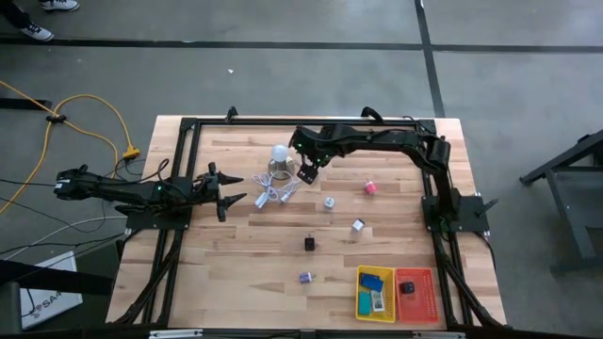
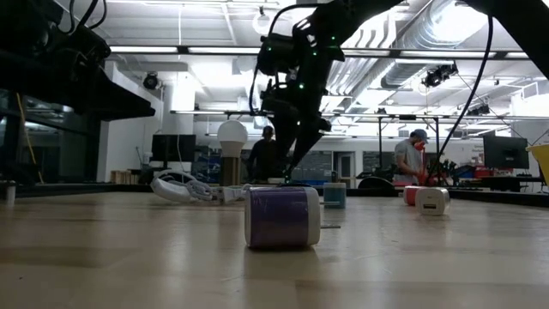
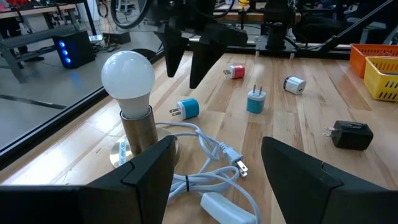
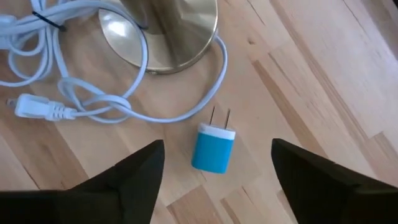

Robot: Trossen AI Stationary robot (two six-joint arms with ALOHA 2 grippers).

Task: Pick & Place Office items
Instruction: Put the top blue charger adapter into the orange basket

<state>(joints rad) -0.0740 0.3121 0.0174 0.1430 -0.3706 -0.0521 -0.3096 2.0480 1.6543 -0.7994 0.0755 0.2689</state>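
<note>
So the right gripper [image 4: 214,180] is hovering right over the blue plug adapter [image 4: 213,147], lying on the table [image 1: 245,273] just beside the lamp [image 3: 132,106] and its looped cord [image 3: 208,162], probably lining up a grab. Its jaws are standing wide, touching nothing. The left gripper [image 3: 214,177] is waiting nearby, also spread wide and empty.
</note>
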